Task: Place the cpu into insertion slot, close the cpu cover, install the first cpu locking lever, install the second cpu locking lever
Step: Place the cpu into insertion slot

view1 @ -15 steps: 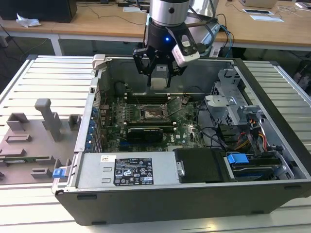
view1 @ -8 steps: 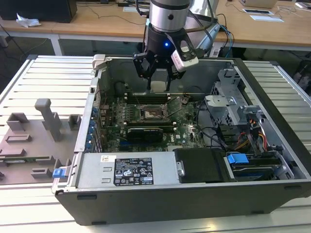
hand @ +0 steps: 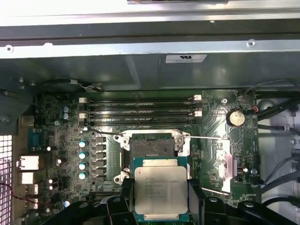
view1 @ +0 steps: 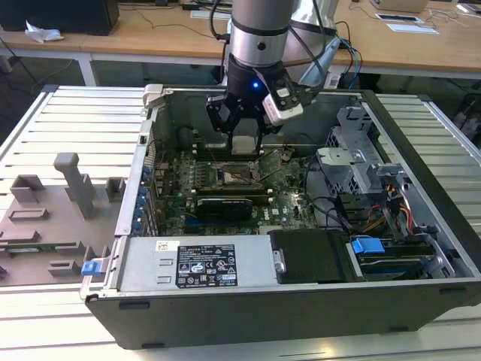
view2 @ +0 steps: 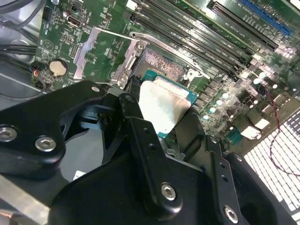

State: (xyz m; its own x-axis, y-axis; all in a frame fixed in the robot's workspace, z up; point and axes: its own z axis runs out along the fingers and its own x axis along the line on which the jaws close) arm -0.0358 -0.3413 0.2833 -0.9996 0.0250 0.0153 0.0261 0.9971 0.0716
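Note:
My gripper (view1: 244, 144) is shut on the cpu (view1: 244, 141), a flat square chip with a dull silver top, inside the open computer case. In both wrist views the cpu (hand: 161, 191) (view2: 164, 105) sits clamped between the black fingers (hand: 125, 199). It hangs above the motherboard, just to one side of the insertion slot (hand: 151, 147) (view2: 161, 65) (view1: 239, 175), whose dark pin field is bare. The cpu cover (hand: 225, 161) (view2: 101, 51) is flipped open beside the slot. Two thin wire locking levers (hand: 101, 132) (hand: 206, 138) stand released along the slot's edge.
Long memory slots (hand: 140, 112) run behind the socket. A black card (view1: 223, 204), a power supply (view1: 195, 263) and a drive cage (view1: 361, 162) crowd the case. The case wall (hand: 150, 70) rises close behind. A grey fixture tray (view1: 52, 218) lies at the exterior view's left.

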